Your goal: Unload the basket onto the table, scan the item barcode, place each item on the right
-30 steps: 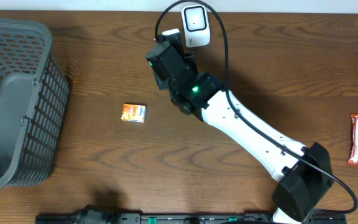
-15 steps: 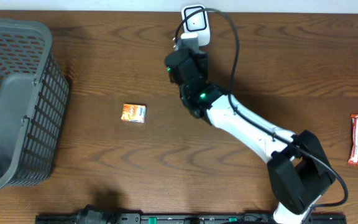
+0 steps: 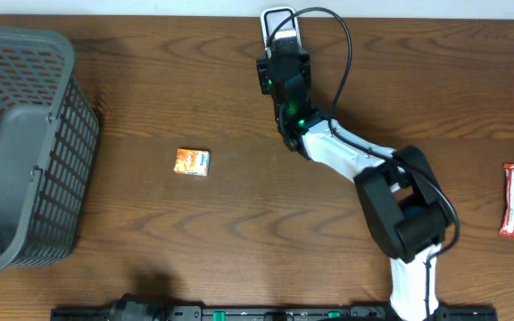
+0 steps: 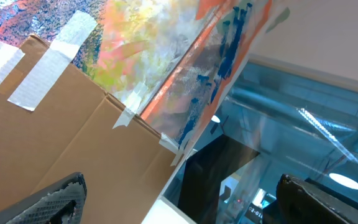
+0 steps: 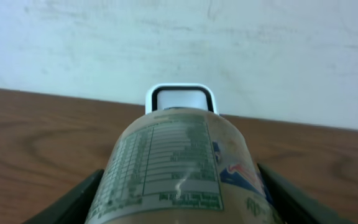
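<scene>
My right gripper (image 3: 284, 69) is at the back of the table, shut on a beige, can-like item (image 5: 178, 163). The item lies lengthways between the fingers (image 5: 73, 200), its printed nutrition label facing up at the wrist camera. No barcode shows on the visible side. Just beyond the item's far end stands a white scanner (image 5: 179, 98) with a dark-rimmed window, also seen from overhead as the white scanner (image 3: 277, 20) against the back edge. From overhead the item is hidden under the gripper. My left gripper (image 4: 185, 208) is open and empty, pointing away from the table.
A grey mesh basket (image 3: 25, 152) stands at the far left. A small orange packet (image 3: 192, 161) lies left of centre. A red snack bar (image 3: 513, 198) lies at the right edge. A cardboard box (image 4: 61, 137) takes up the left part of the left wrist view.
My right arm has swung to the right and toward the back, bringing the held item from left of the scanner to directly in front of it. The left gripper is unchanged.
</scene>
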{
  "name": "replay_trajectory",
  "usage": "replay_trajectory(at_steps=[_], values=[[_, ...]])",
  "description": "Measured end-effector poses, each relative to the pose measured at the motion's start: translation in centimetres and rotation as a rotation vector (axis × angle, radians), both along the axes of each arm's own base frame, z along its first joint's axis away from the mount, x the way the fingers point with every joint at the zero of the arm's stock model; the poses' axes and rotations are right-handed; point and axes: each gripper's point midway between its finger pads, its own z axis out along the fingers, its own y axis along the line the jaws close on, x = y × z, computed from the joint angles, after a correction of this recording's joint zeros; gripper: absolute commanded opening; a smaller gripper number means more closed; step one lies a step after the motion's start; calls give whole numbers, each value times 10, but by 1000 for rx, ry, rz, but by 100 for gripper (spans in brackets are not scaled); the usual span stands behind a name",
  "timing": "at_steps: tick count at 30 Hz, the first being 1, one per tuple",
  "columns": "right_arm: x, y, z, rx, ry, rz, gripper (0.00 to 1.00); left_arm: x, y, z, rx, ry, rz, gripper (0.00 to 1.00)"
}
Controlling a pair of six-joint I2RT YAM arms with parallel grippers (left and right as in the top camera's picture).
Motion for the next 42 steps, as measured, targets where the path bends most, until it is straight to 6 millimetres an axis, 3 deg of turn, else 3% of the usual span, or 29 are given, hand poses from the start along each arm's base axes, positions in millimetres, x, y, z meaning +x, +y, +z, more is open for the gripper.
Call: replay_trajectory(at_steps=[5,12,15,21,26,34,39,42], values=[[17,0,-15,-31,-46,7,48,0,0,0,0,-1,0,98],[60,5,-59,-96,-36,9,49,0,0,0,0,0,0,98],[76,11,-50,-104,-72,7,49,0,0,0,0,-1,0,98],[82,14,-36,-112,-95,10,48,0,0,0,0,-1,0,98],[86,6,-37,-116,-91,1,48,0,0,0,0,-1,0,98],[97,-24,-38,-115,-85,-39,49,0,0,0,0,-1,0,98],[98,-27,-40,-118,-78,-43,50,0,0,0,0,-1,0,98],[95,-28,-53,-144,-21,-40,49,0,0,0,0,-1,0,98]])
